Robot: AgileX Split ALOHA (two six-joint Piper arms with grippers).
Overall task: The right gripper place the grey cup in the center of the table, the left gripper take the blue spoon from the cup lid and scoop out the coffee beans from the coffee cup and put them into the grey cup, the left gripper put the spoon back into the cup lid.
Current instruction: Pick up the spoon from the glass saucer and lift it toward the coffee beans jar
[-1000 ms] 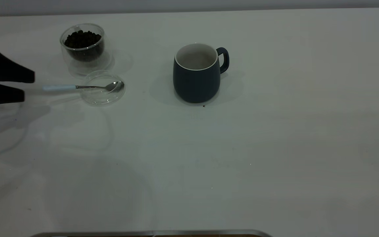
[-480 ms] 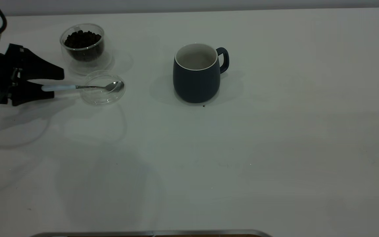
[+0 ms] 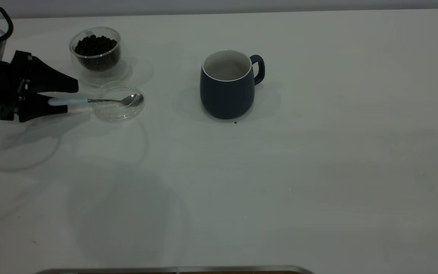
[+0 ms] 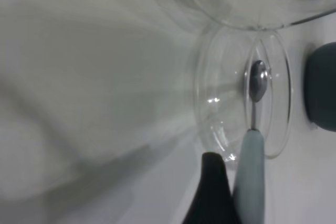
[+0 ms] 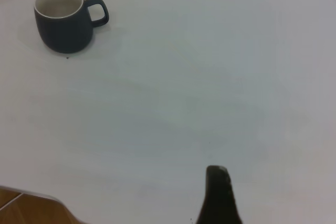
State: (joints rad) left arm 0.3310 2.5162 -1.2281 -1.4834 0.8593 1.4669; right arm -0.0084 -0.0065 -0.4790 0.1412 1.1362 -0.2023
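The blue spoon (image 3: 89, 101) lies with its metal bowl in the clear cup lid (image 3: 117, 112) and its pale handle pointing left. My left gripper (image 3: 72, 98) is open, one jaw on each side of the handle end. In the left wrist view one dark finger (image 4: 212, 182) sits right beside the spoon handle (image 4: 251, 171). The coffee cup (image 3: 96, 62) holds coffee beans (image 3: 96, 45) just behind the lid. The grey cup (image 3: 226, 95) stands upright and empty near the table's middle, handle to the right. My right gripper (image 5: 218, 195) is far from the grey cup (image 5: 63, 30) and out of the exterior view.
The white table (image 3: 280, 182) stretches wide in front of and right of the mug. A tiny dark speck (image 3: 235, 122) lies at the mug's base. A metal edge (image 3: 173, 270) runs along the near side.
My left gripper has come in from the left edge toward the spoon and now has its jaws on either side of the handle end. Spoon, lid and cups have not moved.
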